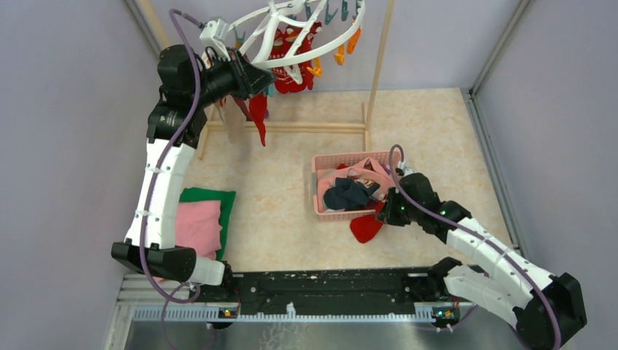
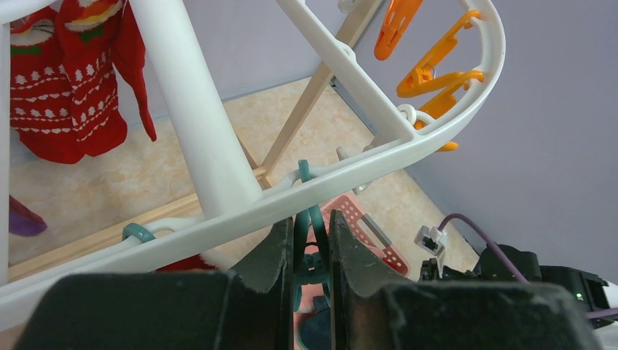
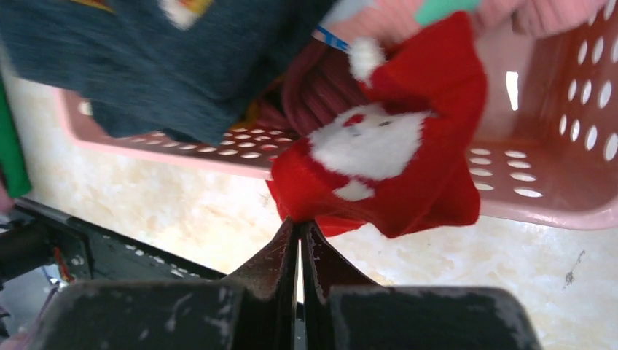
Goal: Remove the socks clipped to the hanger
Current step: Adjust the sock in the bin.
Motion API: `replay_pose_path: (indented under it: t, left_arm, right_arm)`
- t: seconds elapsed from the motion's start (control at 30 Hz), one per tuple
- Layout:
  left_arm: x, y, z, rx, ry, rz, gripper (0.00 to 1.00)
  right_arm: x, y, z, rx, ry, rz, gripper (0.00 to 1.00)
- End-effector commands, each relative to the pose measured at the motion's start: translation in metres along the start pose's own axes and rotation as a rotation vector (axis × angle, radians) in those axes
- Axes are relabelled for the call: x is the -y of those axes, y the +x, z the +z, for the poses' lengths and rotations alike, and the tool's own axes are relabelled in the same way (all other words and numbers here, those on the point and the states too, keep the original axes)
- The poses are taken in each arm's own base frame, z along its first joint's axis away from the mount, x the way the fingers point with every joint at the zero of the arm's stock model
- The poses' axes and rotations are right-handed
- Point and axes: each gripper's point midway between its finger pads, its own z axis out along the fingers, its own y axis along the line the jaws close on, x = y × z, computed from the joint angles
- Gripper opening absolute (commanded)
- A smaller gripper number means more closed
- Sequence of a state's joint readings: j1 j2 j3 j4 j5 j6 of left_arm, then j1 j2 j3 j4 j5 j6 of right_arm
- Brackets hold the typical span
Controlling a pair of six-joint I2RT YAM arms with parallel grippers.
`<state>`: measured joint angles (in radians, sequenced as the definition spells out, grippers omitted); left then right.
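Observation:
The white hanger (image 1: 291, 36) hangs tilted from the wooden frame, with orange clips (image 1: 342, 51) and red patterned socks (image 1: 295, 76) on it. My left gripper (image 1: 255, 76) is raised to its ring (image 2: 350, 168) and shut on a teal clip (image 2: 312, 268). A long red sock (image 1: 259, 120) dangles just below it. More red patterned socks (image 2: 65, 87) hang at the left of the wrist view. My right gripper (image 1: 382, 211) is low at the pink basket's front edge, shut on a red Santa sock (image 3: 393, 160) that drapes over the rim (image 1: 364, 227).
The pink mesh basket (image 1: 318, 197) holds dark navy, pink and red socks; its wall shows in the right wrist view (image 3: 554, 197). Folded pink and green cloths (image 1: 200, 222) lie at the left. The wooden frame's pole (image 1: 379, 65) and base bar (image 1: 306, 127) stand at the back.

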<state>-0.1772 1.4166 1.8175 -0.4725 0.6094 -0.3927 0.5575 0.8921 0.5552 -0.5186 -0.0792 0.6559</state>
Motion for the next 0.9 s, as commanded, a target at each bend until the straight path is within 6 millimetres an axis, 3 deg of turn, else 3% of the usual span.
replay_pose_path:
  t: [0.0, 0.23, 0.37, 0.47, 0.57, 0.7, 0.87]
  left_arm:
    - [0.015, -0.006, -0.002, 0.003, 0.049, 0.020, 0.00]
    - [0.014, -0.003, -0.003, -0.001, 0.049, 0.020, 0.00]
    - [0.015, -0.003, -0.003, -0.003, 0.052, 0.018, 0.00]
    - [0.015, -0.002, -0.003, -0.004, 0.053, 0.018, 0.00]
    - [0.015, -0.001, -0.003, -0.006, 0.053, 0.018, 0.00]
    - [0.015, 0.000, -0.004, -0.007, 0.054, 0.015, 0.00]
    - [0.015, 0.001, -0.004, -0.009, 0.055, 0.016, 0.00]
  right_arm:
    - [-0.048, -0.056, -0.034, 0.181, -0.133, -0.043, 0.00]
    - [-0.087, -0.094, -0.054, 0.276, -0.249, -0.059, 0.00]
    - [-0.095, -0.119, -0.039, 0.312, -0.263, -0.027, 0.00]
    - [-0.090, -0.128, -0.016, 0.323, -0.249, 0.002, 0.00]
    - [-0.069, -0.119, 0.019, 0.294, -0.174, 0.035, 0.00]
    - [-0.021, -0.101, 0.057, 0.289, -0.012, 0.076, 0.00]
    - [0.016, -0.081, 0.074, 0.252, 0.127, 0.084, 0.00]
